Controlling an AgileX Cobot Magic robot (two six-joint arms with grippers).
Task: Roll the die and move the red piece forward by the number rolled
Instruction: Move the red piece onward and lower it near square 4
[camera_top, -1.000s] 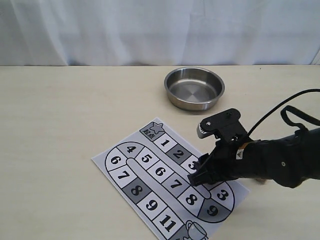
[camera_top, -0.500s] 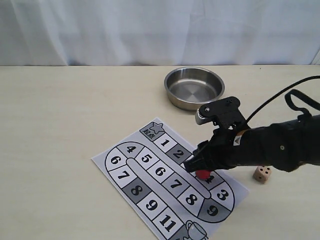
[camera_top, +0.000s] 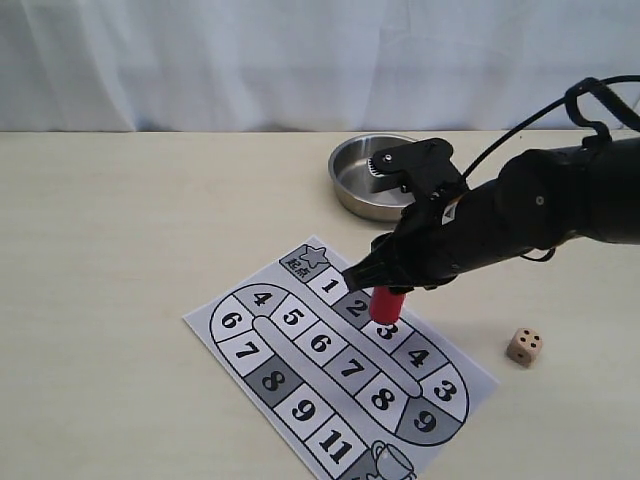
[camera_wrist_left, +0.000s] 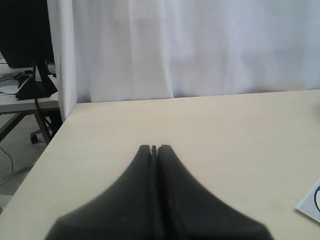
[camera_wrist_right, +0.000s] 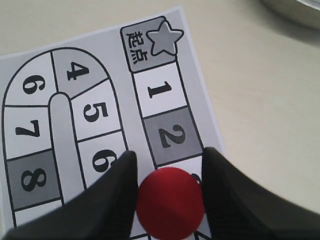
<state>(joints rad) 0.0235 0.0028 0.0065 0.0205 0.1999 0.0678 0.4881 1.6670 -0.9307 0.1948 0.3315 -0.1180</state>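
Observation:
My right gripper (camera_top: 384, 288) is shut on the red piece (camera_top: 387, 304), a smooth red cylinder held upright over square 3 of the printed board (camera_top: 300, 352). In the right wrist view the red piece (camera_wrist_right: 170, 202) fills the space between both black fingers, just below square 2, with the right gripper (camera_wrist_right: 169, 155) closed against its sides. The tan die (camera_top: 524, 346) rests on the table to the right of the board, apart from the arm. My left gripper (camera_wrist_left: 154, 148) is shut with nothing in it, over bare table; the exterior view does not show it.
A steel bowl (camera_top: 388, 176) stands behind the board, just beyond the right arm. The board's start square with a star (camera_wrist_right: 151, 44) lies past squares 1 and 2. In the left wrist view, the table's edge (camera_wrist_left: 47, 145) and a white curtain show.
The right gripper has carried the red piece up and back along the track, from low near square 4 to over square 3. The arm's shift uncovered the die.

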